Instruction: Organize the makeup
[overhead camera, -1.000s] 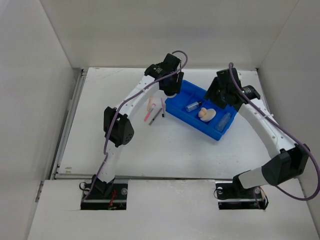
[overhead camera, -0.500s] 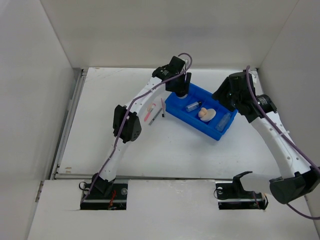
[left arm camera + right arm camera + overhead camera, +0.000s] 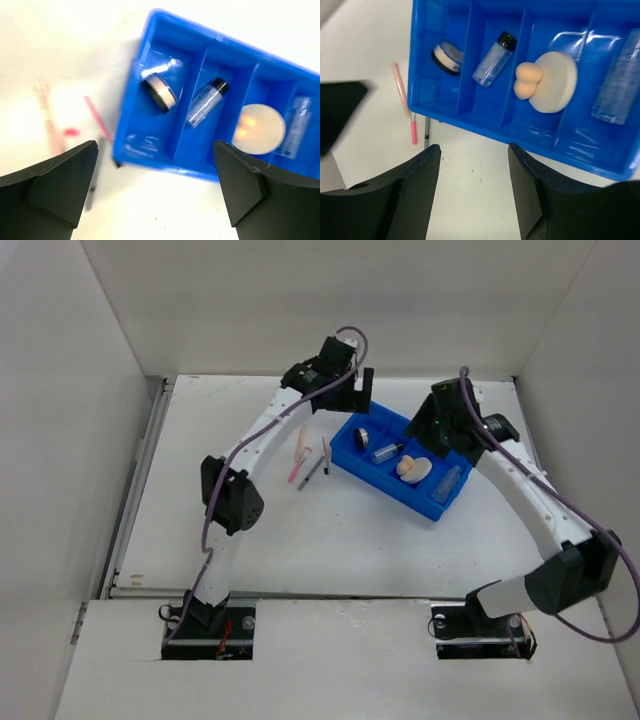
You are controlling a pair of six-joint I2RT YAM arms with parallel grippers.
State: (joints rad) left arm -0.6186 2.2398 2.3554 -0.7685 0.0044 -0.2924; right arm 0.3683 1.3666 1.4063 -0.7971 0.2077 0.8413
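Note:
The blue tray (image 3: 437, 506) holds a black round compact (image 3: 159, 93) in its left end compartment. Beside that lie a clear small bottle with a black cap (image 3: 206, 102), a beige sponge (image 3: 527, 80) against a white round puff (image 3: 556, 80), and a clear cylinder (image 3: 619, 85). A pale pink stick (image 3: 400, 90), a thin pink stick (image 3: 413, 131) and a dark pencil (image 3: 426, 134) lie on the table left of the tray. My left gripper (image 3: 350, 395) is open and empty above the tray's far left corner. My right gripper (image 3: 432, 425) is open and empty above the tray's far side.
White walls enclose the white table (image 3: 300, 540) on the left, back and right. A metal rail (image 3: 140, 480) runs along the left edge. The tray (image 3: 150, 150) lies diagonally at the back right of centre.
My left gripper has pulled back and up from the tray's left compartment, where the compact now shows. My right arm swung out to the right, then back over the tray.

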